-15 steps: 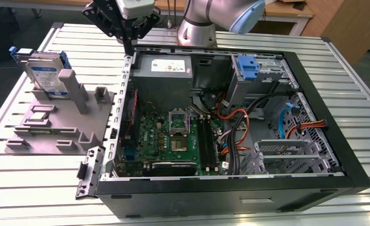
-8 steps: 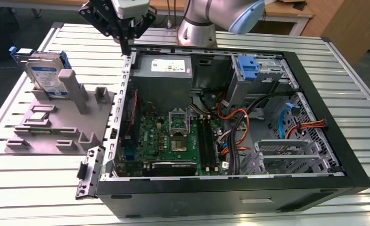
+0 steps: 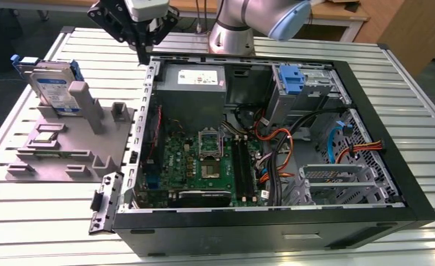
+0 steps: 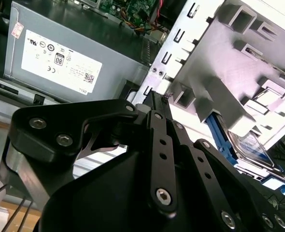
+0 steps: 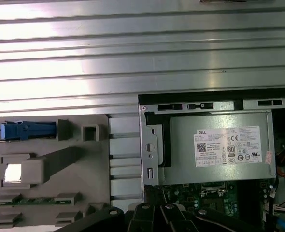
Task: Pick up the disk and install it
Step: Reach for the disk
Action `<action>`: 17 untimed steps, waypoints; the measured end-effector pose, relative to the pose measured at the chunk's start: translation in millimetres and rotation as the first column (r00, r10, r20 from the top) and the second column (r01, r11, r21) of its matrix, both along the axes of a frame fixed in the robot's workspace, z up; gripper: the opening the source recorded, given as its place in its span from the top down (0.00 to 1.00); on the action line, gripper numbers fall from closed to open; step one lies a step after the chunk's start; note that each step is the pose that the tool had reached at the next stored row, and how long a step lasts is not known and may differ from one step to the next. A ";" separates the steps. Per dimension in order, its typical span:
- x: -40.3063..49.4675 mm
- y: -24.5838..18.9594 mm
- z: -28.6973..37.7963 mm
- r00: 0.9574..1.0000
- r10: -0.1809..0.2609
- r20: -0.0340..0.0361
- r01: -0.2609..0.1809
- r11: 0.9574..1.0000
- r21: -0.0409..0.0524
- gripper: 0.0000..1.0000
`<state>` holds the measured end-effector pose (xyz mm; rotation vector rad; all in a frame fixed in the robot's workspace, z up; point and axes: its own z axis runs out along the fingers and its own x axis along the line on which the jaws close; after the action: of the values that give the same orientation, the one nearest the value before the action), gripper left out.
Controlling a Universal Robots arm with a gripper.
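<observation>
On the slatted metal table point(image 3: 416, 105) you have two holders to look at. The open computer case point(image 3: 276, 224) contains the green motherboard point(image 3: 202, 160), the grey power supply point(image 3: 193, 79) in its far corner, a narrow blue bracket point(image 3: 292, 83) in the bay beside that, a silver drive cage point(image 3: 336, 177) and a tangle of orange and black cables point(image 3: 276, 149). Just beside the case, on the exterior view's left, the grey fixture point(image 3: 69, 152) carries the disk point(image 3: 55, 88), which stands on edge in a slot at the fixture's far end with its blue carrier showing along the top. A small square chip point(image 3: 46, 138) and a memory stick point(image 3: 55, 153) lie in recesses nearer the front. Your gripper point(image 3: 141, 55) hangs over the case's far corner on the fixture side, next to the power supply. Its fingers point(image 4: 154, 113) are drawn together to a point and hold nothing. The disk is well apart from those fingertips, off to the exterior view's left across the fixture's far end, and nothing touches it but its slot.
</observation>
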<state>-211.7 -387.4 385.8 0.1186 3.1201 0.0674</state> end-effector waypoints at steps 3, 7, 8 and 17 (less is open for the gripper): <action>-2.4 3.0 -0.3 1.000 0.000 0.000 0.000 1.000 0.000 0.90; -7.2 5.3 -0.6 1.000 0.000 -0.001 0.000 1.000 0.000 0.90; -9.0 5.6 -0.8 1.000 0.000 -0.001 0.000 1.000 0.000 0.90; -15.8 6.3 -1.1 1.000 0.000 -0.001 0.000 1.000 0.000 0.90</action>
<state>-227.5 -381.1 384.7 0.1185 3.1207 0.0675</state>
